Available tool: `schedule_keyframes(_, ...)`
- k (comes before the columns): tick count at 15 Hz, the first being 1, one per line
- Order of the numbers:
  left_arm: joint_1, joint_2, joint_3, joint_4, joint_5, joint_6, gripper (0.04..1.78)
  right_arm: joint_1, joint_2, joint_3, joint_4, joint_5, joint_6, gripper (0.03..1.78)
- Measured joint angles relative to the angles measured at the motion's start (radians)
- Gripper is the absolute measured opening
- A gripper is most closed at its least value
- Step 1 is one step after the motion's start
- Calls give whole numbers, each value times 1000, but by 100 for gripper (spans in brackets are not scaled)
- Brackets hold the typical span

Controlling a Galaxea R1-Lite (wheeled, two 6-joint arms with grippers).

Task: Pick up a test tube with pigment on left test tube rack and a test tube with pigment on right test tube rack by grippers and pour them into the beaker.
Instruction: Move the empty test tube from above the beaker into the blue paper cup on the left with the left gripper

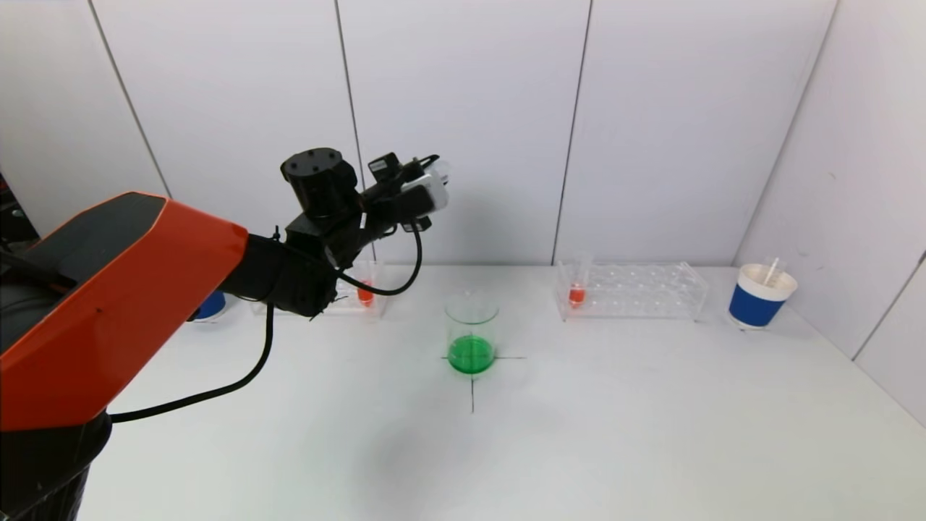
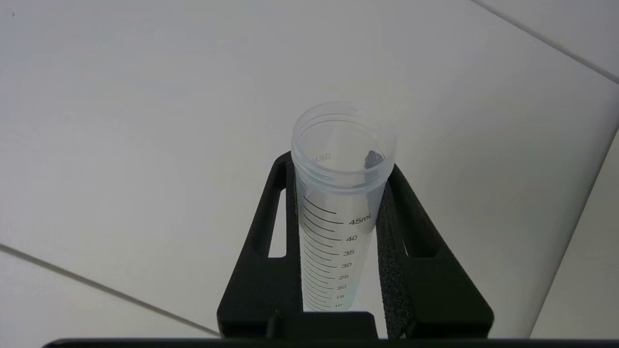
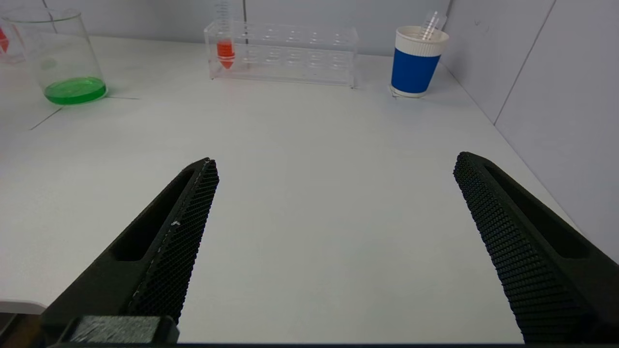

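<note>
The only readable marks stand on the clear test tube (image 2: 341,203) in the centre of the left wrist view: a printed graduation scale of short black lines runs down its wall; beside them, from the open rim downward, read "45mL", "40", "35", "30", "25", "20", "15" and "10"; faint raised letters seen mirrored just under the rim look like "BKN", not surely legible; nothing else carries readable text.

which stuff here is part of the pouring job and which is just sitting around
Part of the job:
- beaker with green liquid
- test tube held in the left gripper
- left rack, red tube
- right rack, red tube
- right gripper, open

Just lying about:
- blue paper cup on the right
- blue object behind the left arm
</note>
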Motion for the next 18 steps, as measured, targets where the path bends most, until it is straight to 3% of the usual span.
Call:
schedule_keyframes(6,-3,-81,23,144,168,-229,45,0,0,0,0,0,0,177)
schedule_keyframes(12,-3,-209,77,337,276,-450,45,-1,0,0,0,0,0,177)
schedule_keyframes(18,6,-330,50,612,307,-670,45,0,0,0,0,0,0,177)
